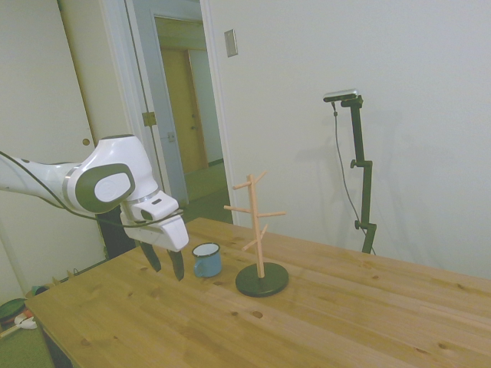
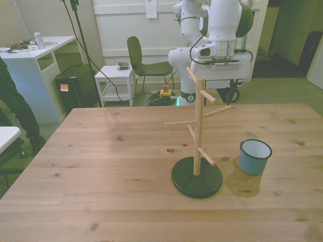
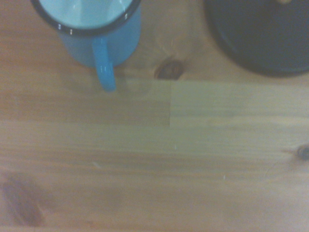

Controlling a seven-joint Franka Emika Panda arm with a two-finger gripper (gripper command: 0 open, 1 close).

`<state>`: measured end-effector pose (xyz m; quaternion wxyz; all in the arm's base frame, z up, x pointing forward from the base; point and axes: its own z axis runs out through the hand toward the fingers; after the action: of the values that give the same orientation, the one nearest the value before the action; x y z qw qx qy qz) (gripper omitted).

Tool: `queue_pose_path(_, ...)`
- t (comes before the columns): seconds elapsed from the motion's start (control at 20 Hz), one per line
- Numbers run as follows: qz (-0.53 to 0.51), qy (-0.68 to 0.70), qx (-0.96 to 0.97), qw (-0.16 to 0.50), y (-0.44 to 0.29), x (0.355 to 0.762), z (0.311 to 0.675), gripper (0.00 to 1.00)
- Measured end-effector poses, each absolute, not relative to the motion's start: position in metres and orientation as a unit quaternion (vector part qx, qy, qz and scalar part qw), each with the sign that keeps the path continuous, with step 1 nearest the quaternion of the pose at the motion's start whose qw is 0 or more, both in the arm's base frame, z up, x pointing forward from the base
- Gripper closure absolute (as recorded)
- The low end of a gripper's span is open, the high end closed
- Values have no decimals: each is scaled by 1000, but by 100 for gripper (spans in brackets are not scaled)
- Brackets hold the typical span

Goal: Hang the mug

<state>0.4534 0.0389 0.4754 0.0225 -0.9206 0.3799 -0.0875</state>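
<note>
blue enamel mug (image 1: 205,260) stands upright on the wooden worktop (image 1: 322,322), just beside the peg stand (image 1: 260,238) and apart from its dark base. its handle (image 3: 105,67) shows in the wrist view. gripper (image 1: 164,266) hangs near the mug, fingers (image 1: 178,286) parted, holding nothing.

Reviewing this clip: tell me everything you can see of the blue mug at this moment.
The mug is small, blue and enamel-looking, white inside with a thin dark rim and a blue loop handle. It stands upright and empty on the wooden table, apart from the peg stand, on the front view's right. Nothing grips it; the gripper hovers beside it.
</note>
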Motion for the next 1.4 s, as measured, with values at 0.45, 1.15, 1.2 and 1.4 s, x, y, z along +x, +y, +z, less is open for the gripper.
queue_pose_path(0.45,-91,371,-924,7,92,523,477,0)
queue_pose_path(1.15,-99,364,-926,-15,153,574,469,0)
queue_pose_path(1.2,-98,364,-926,-16,156,577,469,0)
queue_pose_path(1.4,-95,368,-925,-21,161,593,466,0)
